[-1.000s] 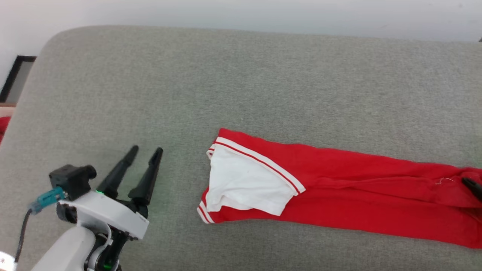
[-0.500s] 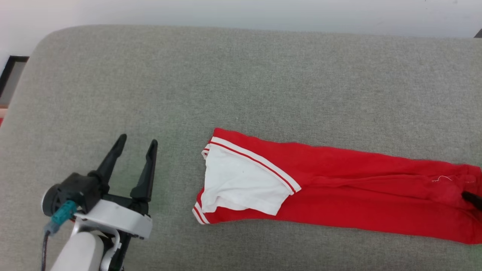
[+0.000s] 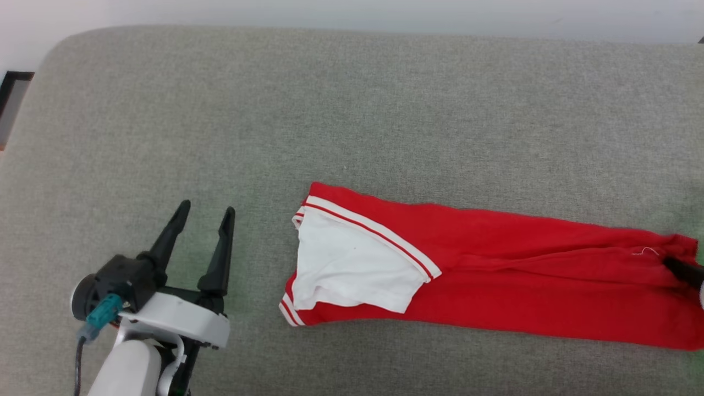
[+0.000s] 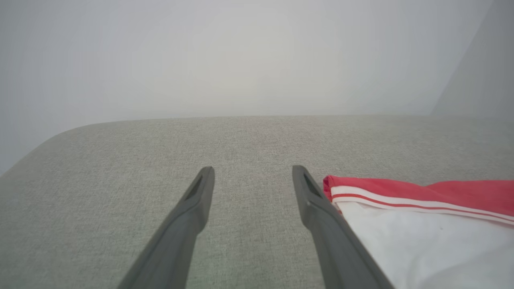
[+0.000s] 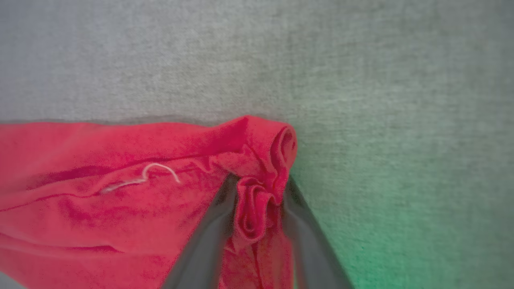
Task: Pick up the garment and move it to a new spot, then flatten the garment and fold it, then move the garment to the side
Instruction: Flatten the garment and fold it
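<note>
The garment (image 3: 495, 275) lies stretched out long on the grey cushion, red with a white panel and striped trim at its left end. In the left wrist view that trimmed end (image 4: 421, 241) lies just right of my left gripper (image 4: 253, 170), which is open and holds nothing. The same left gripper (image 3: 207, 208) hovers left of the cloth in the head view. At the garment's right end (image 5: 120, 192), my right gripper (image 5: 260, 180) is shut on a bunched fold of red cloth. One dark right finger (image 3: 679, 269) shows at the head view's right edge.
The grey fabric cushion (image 3: 352, 110) spans the view, with a rounded corner at the far left and a pale wall behind it. A dark frame (image 3: 11, 82) stands past the left edge. Bare cushion lies beyond and left of the garment.
The right fingers have closed on the garment's right end, bunching it. My left gripper has turned more upright and stays open. The head view has shifted a little.
</note>
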